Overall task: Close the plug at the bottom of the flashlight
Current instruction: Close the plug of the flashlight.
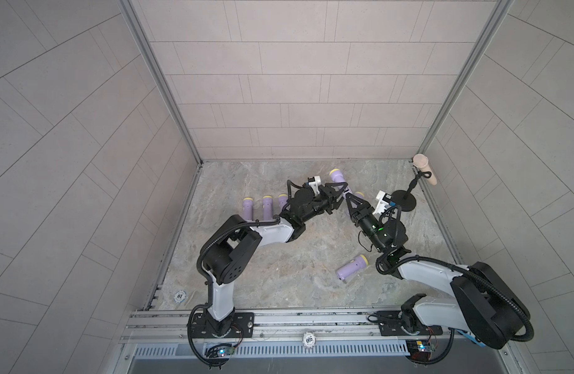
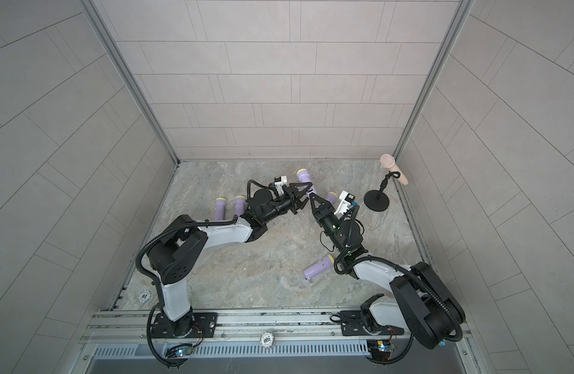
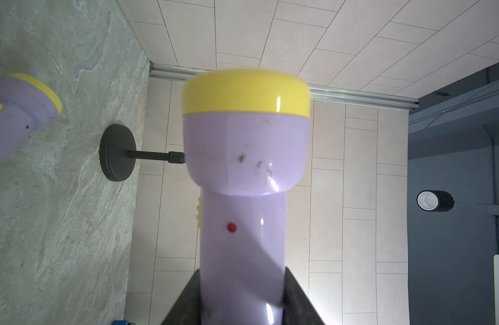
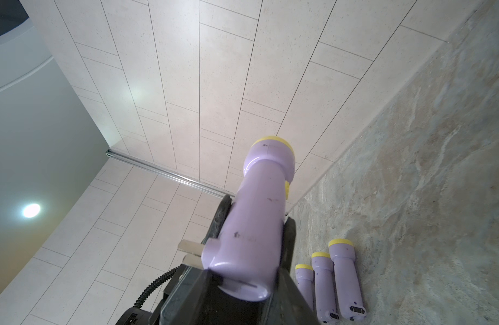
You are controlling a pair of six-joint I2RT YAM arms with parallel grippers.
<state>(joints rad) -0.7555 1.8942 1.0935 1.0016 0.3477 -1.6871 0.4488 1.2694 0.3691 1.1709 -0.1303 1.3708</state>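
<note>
The flashlight (image 1: 337, 177) (image 2: 303, 176) is purple with a yellow head and is held off the floor. My left gripper (image 1: 341, 189) (image 3: 242, 273) is shut on its body (image 3: 245, 168). My right gripper (image 1: 348, 198) (image 4: 242, 278) meets it from the opposite side, and its jaws sit against both sides of the flashlight's bottom end (image 4: 256, 225). The plug (image 4: 189, 252) stands folded out sideways from that bottom end. Its two metal prongs lie beside one of my right fingers. In both top views the two grippers hide the bottom end.
Three more purple flashlights (image 1: 266, 207) lie in a row at the back left. One lies (image 1: 352, 267) near my right forearm, and another (image 1: 359, 195) lies partly behind my right gripper. A black round-based stand (image 1: 404, 200) holding a beige piece (image 1: 425, 166) stands in the back right corner.
</note>
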